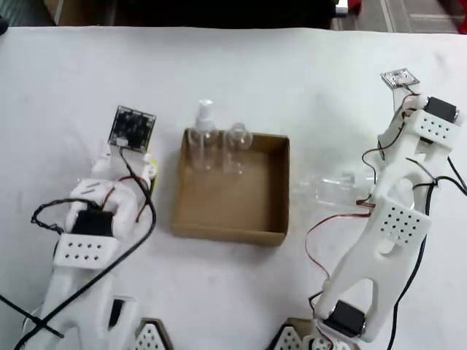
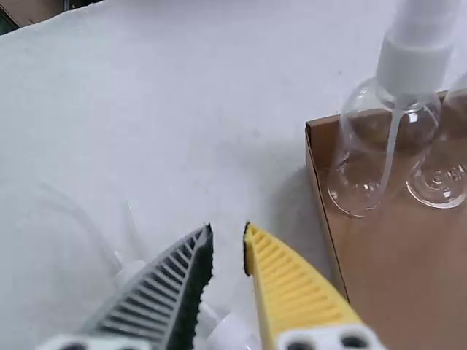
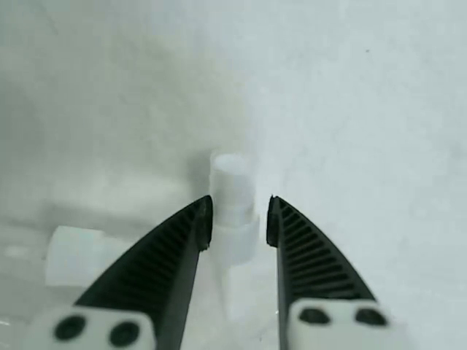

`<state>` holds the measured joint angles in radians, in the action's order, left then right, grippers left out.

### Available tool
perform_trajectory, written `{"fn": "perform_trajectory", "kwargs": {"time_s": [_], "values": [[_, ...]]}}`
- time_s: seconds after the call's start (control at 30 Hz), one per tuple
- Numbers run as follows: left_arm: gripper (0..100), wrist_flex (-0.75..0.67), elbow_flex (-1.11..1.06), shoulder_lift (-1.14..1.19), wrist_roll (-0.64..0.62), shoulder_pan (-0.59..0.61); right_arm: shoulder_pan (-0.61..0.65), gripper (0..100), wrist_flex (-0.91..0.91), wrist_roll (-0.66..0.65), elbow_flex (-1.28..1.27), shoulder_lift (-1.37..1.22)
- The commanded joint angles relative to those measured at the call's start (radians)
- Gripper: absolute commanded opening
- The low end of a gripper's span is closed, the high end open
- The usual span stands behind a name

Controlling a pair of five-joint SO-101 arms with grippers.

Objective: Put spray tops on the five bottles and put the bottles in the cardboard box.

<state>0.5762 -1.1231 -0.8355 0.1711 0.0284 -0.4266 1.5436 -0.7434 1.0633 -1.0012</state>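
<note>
**Fig. Hazards, then arm pose.**

**Hazards.** The right end effector point(image 3: 239, 209) straddles a white spray top point(image 3: 233, 175) at a narrow setting. One finger looks to touch the collar and the other sits just off it, so no firm grip is judged yet. If it closes off-centre, the small, smooth top could tip or pop out sideways. A second white piece point(image 3: 73, 255) lies just beside this end effector and could get nudged.

A clear bottle point(image 1: 328, 191) lies on its side on the bench point(image 1: 306, 87), btwn this end effector and the cardboard box point(image 1: 230, 232). It is apt to roll if a top is pushed at its neck w/o support.

The left end effector point(image 2: 228, 240) is narrow and holds nothing. Loose spray tops point(image 2: 124, 271) lie directly beneath it, and their thin tubes could snag or flick away on a pinch.

Ahead of it, just past the box wall, stand a capped bottle point(image 1: 205, 138) and a second bottle point(image 1: 237, 142), apparently w/o a top.

**Pose.** The R arm is stretched out, w/ the forearm angled out away from the box and the wrist pitched down. The L arm is folded short beside the box, wrist down.
</note>
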Motion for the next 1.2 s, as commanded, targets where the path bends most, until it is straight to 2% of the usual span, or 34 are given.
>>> {"fn": "perform_trajectory", "kwargs": {"time_s": [0.0,0.27,0.37,0.7,0.87,1.17], "values": [[8,-0.163,-0.068,0.005,-0.011,0.01,0.016,10.6,0.012,-0.012,0.031,0.01],[8,-0.218,-0.103,0.005,-0.021,0.094,0.022,10.4,0.005,-0.006,0.031,0.008],[8,-0.218,-0.103,0.005,-0.092,0.113,0.028,10.4,0.005,-0.005,0.031,0.008],[8,-0.218,-0.104,0.007,-0.109,0.111,0.039,9.8,-0.01,-0.003,0.041,-0.059],[8,-0.218,-0.104,0.007,-0.104,0.107,0.061,1.5,-0.018,-0.011,0.041,-0.059],[8,-0.219,-0.104,0.007,-0.104,0.105,0.085,1.6,-0.015,-0.003,0.133,-0.048]]}}
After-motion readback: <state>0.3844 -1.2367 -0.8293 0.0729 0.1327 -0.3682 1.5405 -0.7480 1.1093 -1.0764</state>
